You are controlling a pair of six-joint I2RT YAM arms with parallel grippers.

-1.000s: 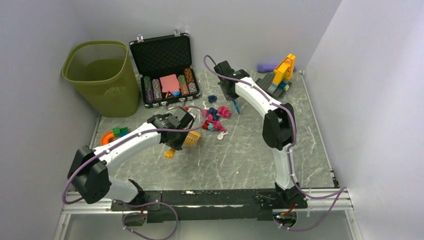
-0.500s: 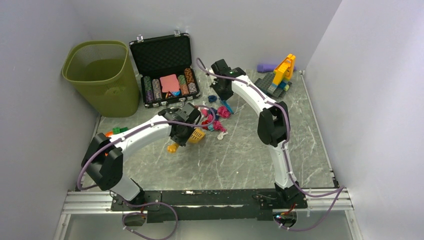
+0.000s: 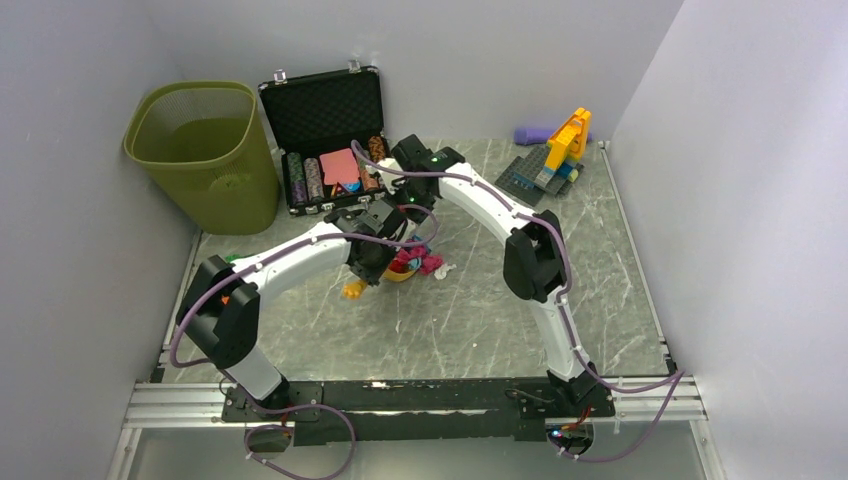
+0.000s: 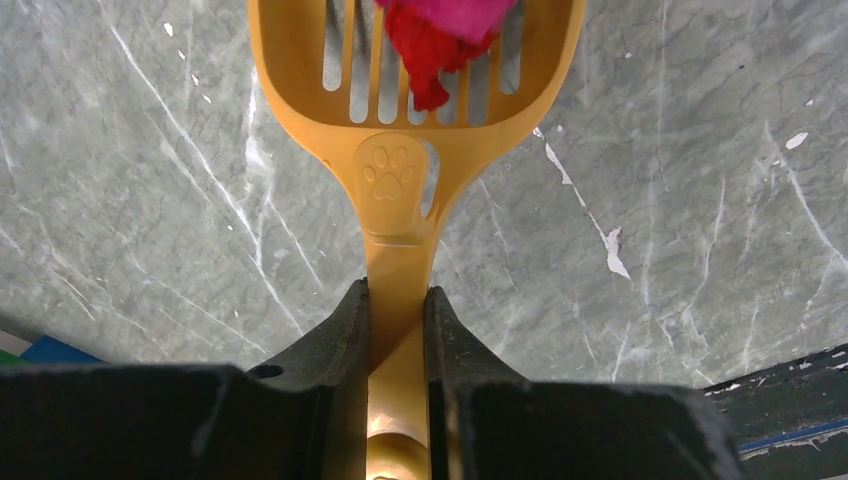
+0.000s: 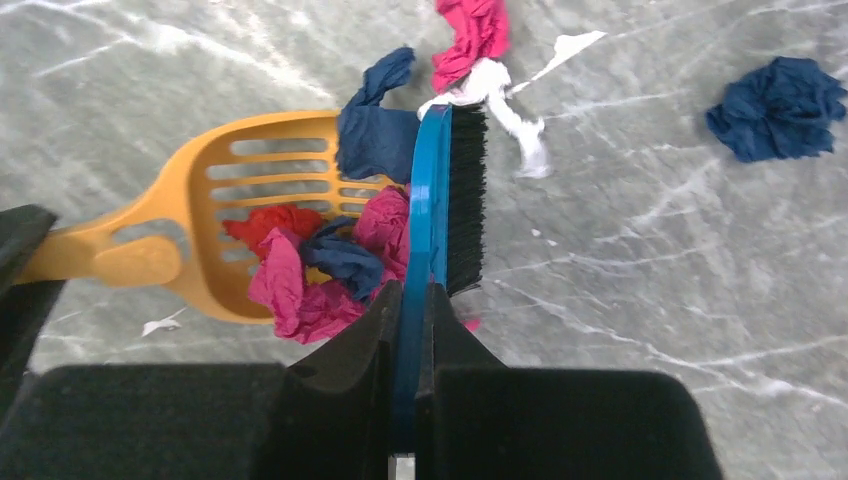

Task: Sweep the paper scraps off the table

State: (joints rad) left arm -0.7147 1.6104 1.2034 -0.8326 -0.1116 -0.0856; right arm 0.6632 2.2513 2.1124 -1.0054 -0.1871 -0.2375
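My left gripper point(image 4: 397, 300) is shut on the handle of a yellow slotted scoop point(image 4: 400, 180), which lies flat on the table point(image 3: 480, 310). My right gripper point(image 5: 412, 295) is shut on a blue brush point(image 5: 440, 190) with black bristles, which stands against the scoop's open edge. Pink, red and dark blue paper scraps point(image 5: 320, 260) lie heaped in the scoop point(image 5: 200, 200). A dark blue scrap point(image 5: 375, 125) rests on the scoop's far rim. Beyond the brush tip lie a pink scrap point(image 5: 470, 35) and a white one point(image 5: 515, 125). A dark blue wad point(image 5: 780, 105) sits apart on the right.
A green mesh bin point(image 3: 205, 150) stands at the back left. Beside it is an open black case point(image 3: 330, 135) with poker chips. A toy brick build point(image 3: 555, 150) stands at the back right. The end of the scoop's handle pokes out past the left gripper.
The left gripper moved the scoop only a little, beside the pile. The right gripper swept the brush left and toward me, pushing several scraps into the scoop.
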